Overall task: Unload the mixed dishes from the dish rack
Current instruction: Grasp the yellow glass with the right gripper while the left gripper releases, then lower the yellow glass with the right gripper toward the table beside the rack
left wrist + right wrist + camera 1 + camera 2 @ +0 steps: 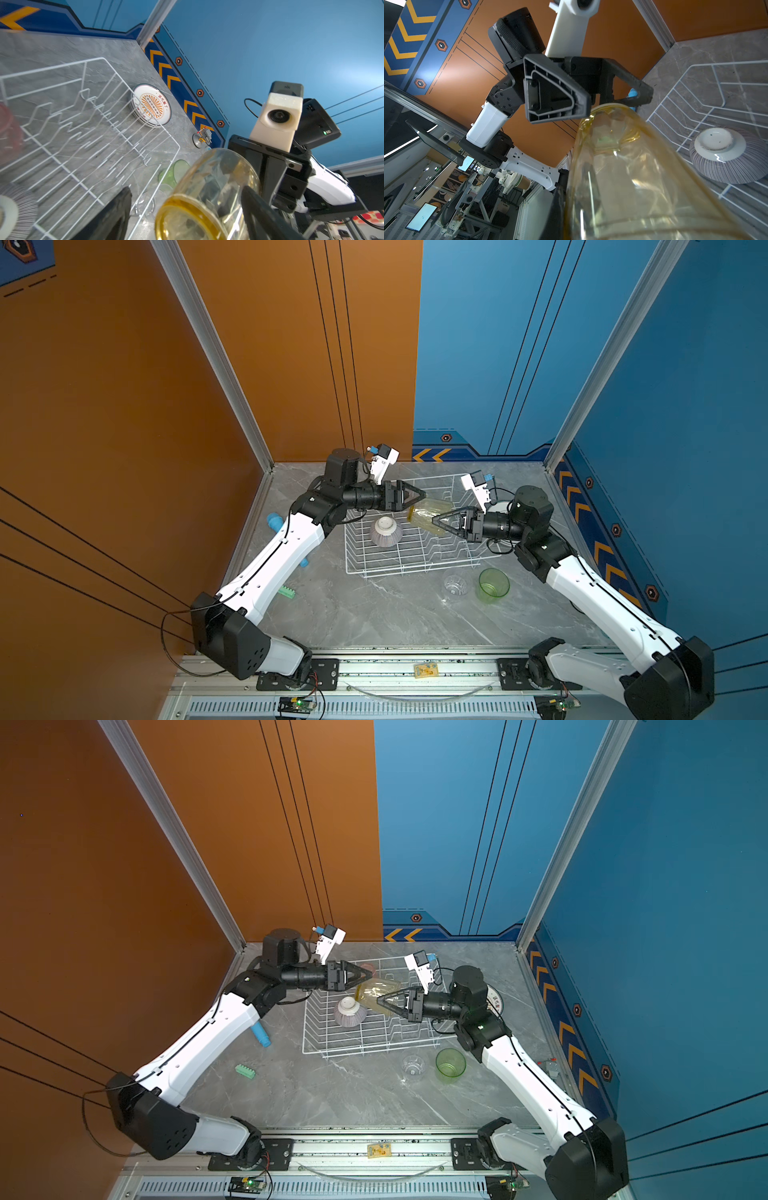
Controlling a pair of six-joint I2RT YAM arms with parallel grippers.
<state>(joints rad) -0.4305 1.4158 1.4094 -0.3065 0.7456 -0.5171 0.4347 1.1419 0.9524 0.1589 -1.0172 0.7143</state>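
Yellow tumbler tilted over rack; striped bowl inverted inside; green tumbler, clear tumbler outside.

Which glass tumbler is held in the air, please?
The yellow glass tumbler, gripped by the right hand; the green glass tumbler and clear glass tumbler stand on the grey table.

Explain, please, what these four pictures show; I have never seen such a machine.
Two robot arms work over a grey table. Two pictures look down from above; two come from cameras on the arms' wrists. The right fingers pinch a yellow tumbler above the white wire dish rack; the left fingers stand open around its other end. A striped bowl lies upside down in the rack. A green tumbler, a clear tumbler and a stack of plates stand on the table.
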